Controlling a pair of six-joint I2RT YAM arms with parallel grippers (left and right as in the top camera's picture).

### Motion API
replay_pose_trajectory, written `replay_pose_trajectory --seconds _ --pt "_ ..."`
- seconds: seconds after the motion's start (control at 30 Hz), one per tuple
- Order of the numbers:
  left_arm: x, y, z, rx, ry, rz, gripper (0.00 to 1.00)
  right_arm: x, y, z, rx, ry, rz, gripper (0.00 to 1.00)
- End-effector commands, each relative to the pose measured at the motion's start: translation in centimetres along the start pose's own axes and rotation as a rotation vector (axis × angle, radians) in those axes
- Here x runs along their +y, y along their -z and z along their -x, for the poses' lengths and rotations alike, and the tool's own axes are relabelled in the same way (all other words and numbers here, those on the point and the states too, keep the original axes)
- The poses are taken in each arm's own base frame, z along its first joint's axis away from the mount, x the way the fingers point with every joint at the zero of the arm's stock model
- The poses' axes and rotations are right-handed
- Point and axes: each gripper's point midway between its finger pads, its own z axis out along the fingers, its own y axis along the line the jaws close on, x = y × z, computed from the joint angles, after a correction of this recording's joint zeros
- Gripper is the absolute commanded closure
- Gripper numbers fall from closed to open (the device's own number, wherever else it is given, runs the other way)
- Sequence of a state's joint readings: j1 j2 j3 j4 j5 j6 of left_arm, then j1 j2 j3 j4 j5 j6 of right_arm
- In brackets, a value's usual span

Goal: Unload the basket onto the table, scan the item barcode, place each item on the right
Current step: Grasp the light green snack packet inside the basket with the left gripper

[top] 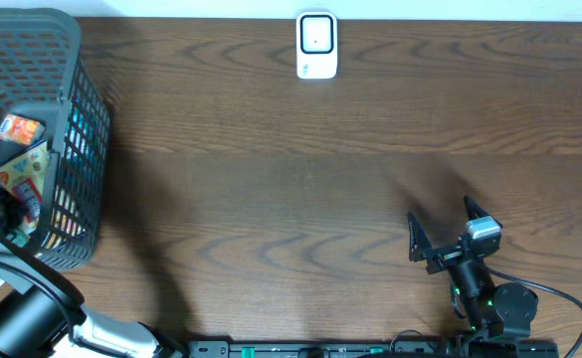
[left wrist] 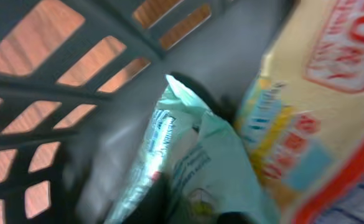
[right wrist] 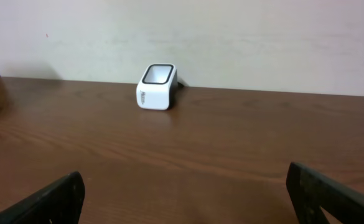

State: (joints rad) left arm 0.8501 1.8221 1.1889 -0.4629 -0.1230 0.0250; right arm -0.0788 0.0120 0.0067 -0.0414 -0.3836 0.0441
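Observation:
The items lie in a dark mesh basket (top: 82, 119) at the table's left end. My left gripper (top: 10, 209) reaches down into it. In the blurred left wrist view a pale green packet (left wrist: 200, 155) sits between the dark fingers (left wrist: 152, 202) of my left gripper (left wrist: 194, 211), which is shut on it. A yellow and red packet (left wrist: 312, 112) leans against it on the right. No barcode is legible. The white scanner (top: 316, 45) stands at the table's far edge, also in the right wrist view as the scanner (right wrist: 156, 86). My right gripper (top: 445, 234) hangs open and empty near the front right.
Other packets in the basket include an orange one (top: 20, 129) and a yellow one (top: 22, 174). The basket wall (left wrist: 76, 81) stands close on the left of the held packet. Bare wooden table (top: 291, 199) lies between basket, scanner and right arm.

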Motion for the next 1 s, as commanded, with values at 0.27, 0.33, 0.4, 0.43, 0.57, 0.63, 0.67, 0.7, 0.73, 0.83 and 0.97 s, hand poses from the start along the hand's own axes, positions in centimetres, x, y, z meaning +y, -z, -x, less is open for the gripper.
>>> replay_pose_trajectory --seconds 0.27,0.33,0.4,0.43,0.57,0.63,0.67,0.7,0.73,0.83,0.97 --pt "1.3 6.7 3.5 -0.181 0.048 -0.001 0.93 0.0 0.0 -0.1 0.002 0.008 -0.001 0.01" --pt "1.4 9.8 5.1 -0.268 0.097 -0.028 0.92 0.0 0.0 -0.1 0.002 0.007 -0.001 0.01" --pt "0.7 13.5 6.5 -0.366 0.139 -0.115 0.93 0.0 0.0 -0.1 0.002 0.007 -0.001 0.01" --pt "0.0 15.9 7.2 -0.426 0.16 -0.191 0.93 0.0 0.0 -0.1 0.002 0.008 -0.001 0.01" --pt "-3.3 26.1 9.0 -0.658 0.196 -0.532 0.92 0.0 0.0 -0.1 0.002 0.007 -0.001 0.01" --pt "-4.5 31.5 8.9 -0.764 0.194 -0.677 0.93 0.0 0.0 -0.1 0.002 0.008 -0.001 0.01" --pt "-4.8 33.9 8.6 -0.811 0.198 -0.725 0.93 0.0 0.0 -0.1 0.002 0.007 -0.001 0.01" --pt "-4.9 36.1 8.3 -0.858 0.202 -0.758 0.92 0.0 0.0 -0.1 0.002 0.007 -0.001 0.01" --pt "-5.0 38.4 7.7 -0.91 0.19 -0.783 0.93 0.0 0.0 -0.1 0.002 0.007 -0.001 0.01" --pt "-3.8 41.0 6.7 -0.994 0.221 -0.732 0.93 0.0 0.0 -0.1 0.002 0.007 -0.001 0.01" --pt "-0.2 37.2 6.3 -0.923 0.389 -0.488 0.77 0.1 0.0 -0.1 0.002 0.007 0.0 0.01"
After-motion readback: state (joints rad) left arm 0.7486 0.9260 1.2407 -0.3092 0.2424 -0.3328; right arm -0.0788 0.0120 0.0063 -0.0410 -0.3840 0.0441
